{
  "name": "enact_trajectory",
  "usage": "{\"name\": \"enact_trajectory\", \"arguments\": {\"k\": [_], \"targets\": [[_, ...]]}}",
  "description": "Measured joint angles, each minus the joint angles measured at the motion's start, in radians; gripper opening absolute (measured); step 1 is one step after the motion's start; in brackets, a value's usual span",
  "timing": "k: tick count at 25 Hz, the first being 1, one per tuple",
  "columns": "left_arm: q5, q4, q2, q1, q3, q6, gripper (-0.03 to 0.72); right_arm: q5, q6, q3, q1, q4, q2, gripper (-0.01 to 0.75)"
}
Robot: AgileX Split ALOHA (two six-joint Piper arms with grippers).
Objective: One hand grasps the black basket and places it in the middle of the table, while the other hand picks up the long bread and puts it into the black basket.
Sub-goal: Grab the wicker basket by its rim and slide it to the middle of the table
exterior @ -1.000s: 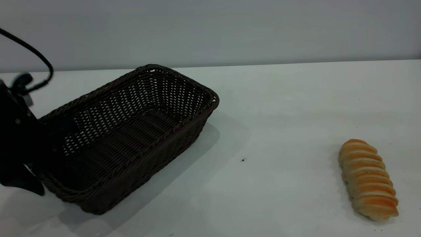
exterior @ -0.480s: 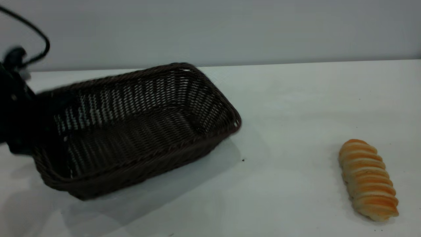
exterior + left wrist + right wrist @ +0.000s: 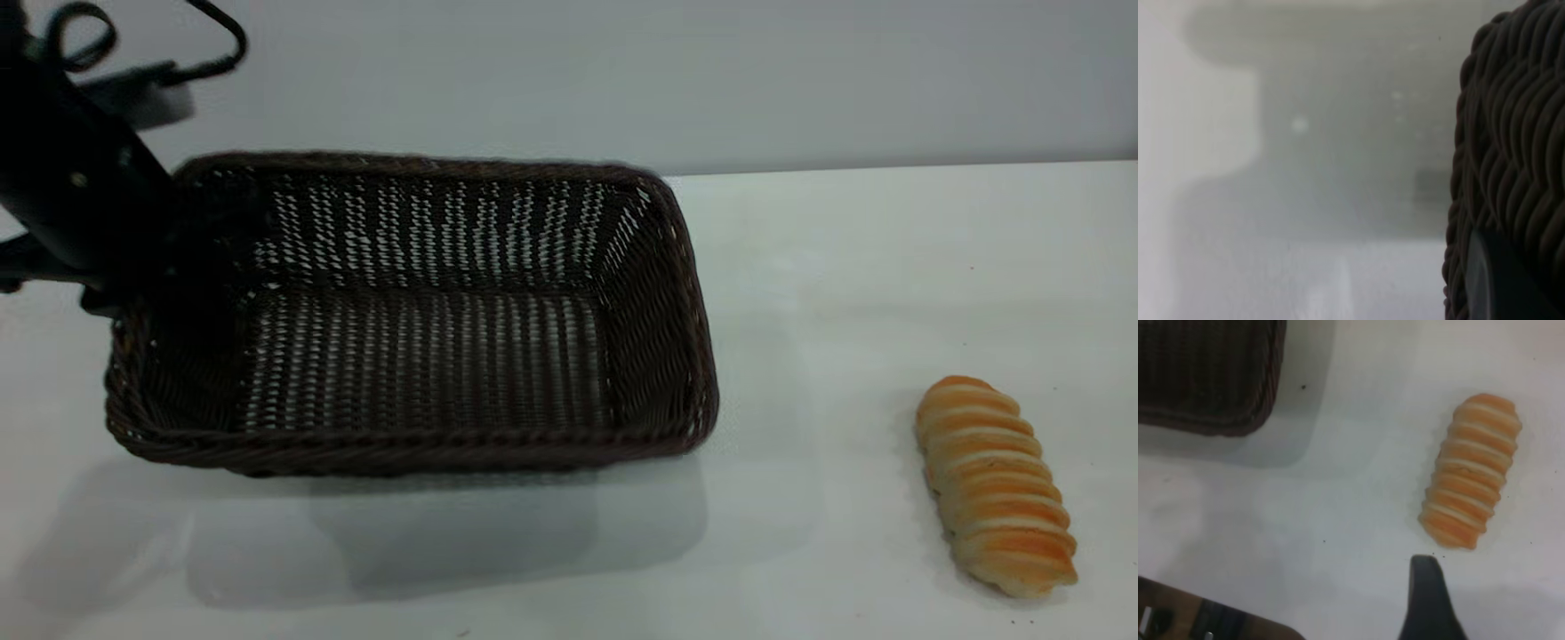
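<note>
**Holding the basket off the table, bread lying apart**

Gripping the left end wall of the black basket (image 3: 418, 356), the left gripper (image 3: 164, 267) has its fingers clamped on the weave — the basket hangs tilted above the table (image 3: 845, 267), open side toward the camera, its shadow on the white surface beneath. The long bread (image 3: 994, 484) lies flat on the table at the right, well apart from the basket. From the right wrist view, one finger (image 3: 1426, 600) of the right gripper hovers just beside the bread's near end — those fingers are spread open.
</note>
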Motion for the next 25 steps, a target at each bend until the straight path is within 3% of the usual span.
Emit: {"name": "enact_trajectory", "arguments": {"k": [14,16,21,25], "targets": [[0.029,-0.029,0.175,0.000,-0.092,0.099,0.153,0.000,0.000,0.000,0.000,0.000,0.000,0.497],[0.029,-0.025,0.177,0.000,-0.092,0.124,0.204,0.000,0.000,0.000,0.000,0.000,0.000,0.497],[0.033,-0.019,0.177,0.000,-0.092,0.150,0.428,0.000,0.000,0.000,0.000,0.000,0.000,0.497],[0.048,-0.009,0.145,0.000,-0.093,0.151,0.521,0.000,0.001,0.000,0.000,0.000,0.000,0.497]]}}
